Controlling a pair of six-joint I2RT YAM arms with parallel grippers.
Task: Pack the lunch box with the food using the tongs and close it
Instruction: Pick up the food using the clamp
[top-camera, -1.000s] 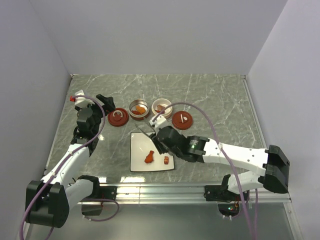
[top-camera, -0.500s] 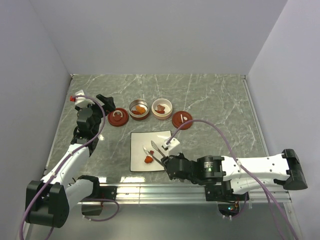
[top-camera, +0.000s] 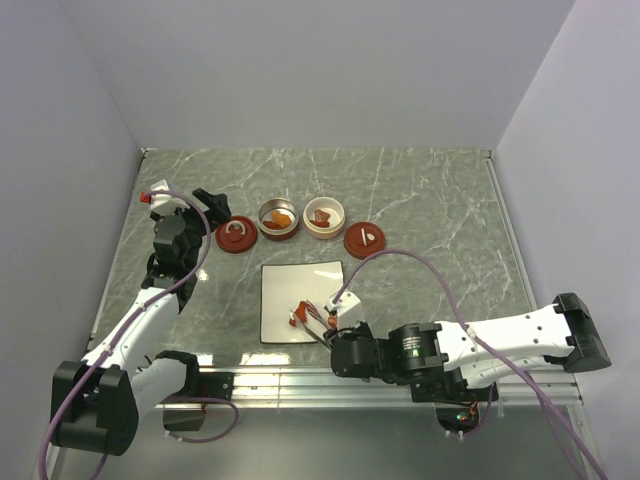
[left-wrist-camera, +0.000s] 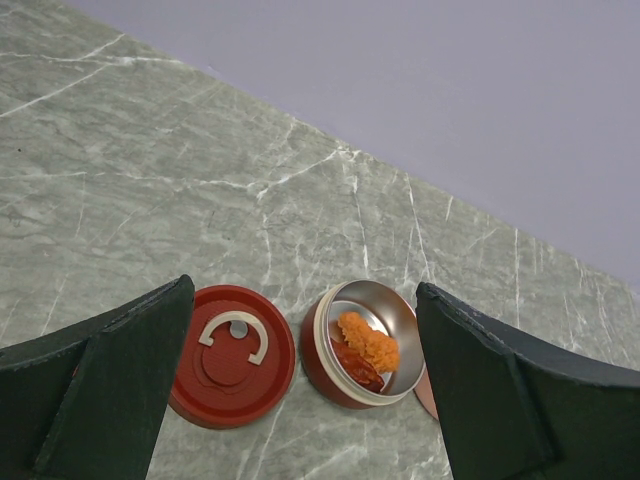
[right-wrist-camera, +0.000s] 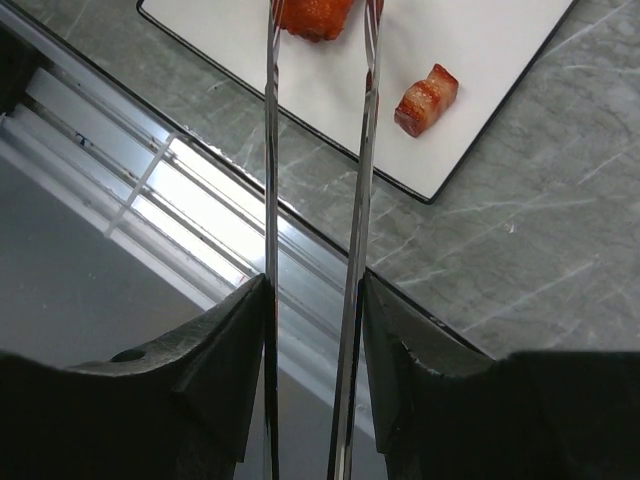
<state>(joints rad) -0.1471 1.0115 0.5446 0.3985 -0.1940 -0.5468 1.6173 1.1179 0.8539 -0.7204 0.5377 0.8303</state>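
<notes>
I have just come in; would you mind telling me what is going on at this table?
The right gripper holds the tongs, their tips either side of an orange piece of food on the white plate; a second piece lies beside it. The left gripper hangs open near a red lid and an open bowl that holds food. The second bowl is uncovered too.

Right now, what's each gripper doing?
Left gripper: open, holding nothing.
Right gripper: closed on the tongs.
</notes>
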